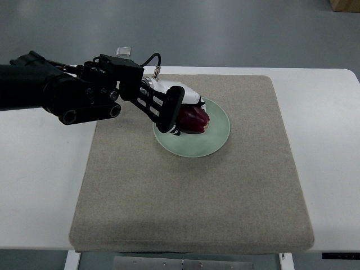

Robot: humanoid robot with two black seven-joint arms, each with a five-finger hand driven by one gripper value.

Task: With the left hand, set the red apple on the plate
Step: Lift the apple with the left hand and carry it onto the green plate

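- We take the plate [216,135] as our landmark: a pale green round dish lying flat on a grey-beige mat [191,185], somewhat toward the far side of the mat and near its middle from left to right.
- Furthest left of the plate, we see the left arm [34,87], black and bulky, coming in from the left edge and reaching across the white table [39,174] toward the plate.
- Nearer the plate, at the arm's end, the left hand [171,107] has a white back and black jointed fingers [163,109], and it hangs over the plate's left part.
- We see those fingers curled down around the apple [194,118], closed on its far and near sides, so the hand grips the apple.
- The apple is dark red and sits over the plate's left-centre; we cannot tell whether its underside touches the plate.
- Right of the apple, the plate's right half lies bare, a crescent of green.
- Right of the plate, the mat runs on to its right edge, and beyond that we see more white table.
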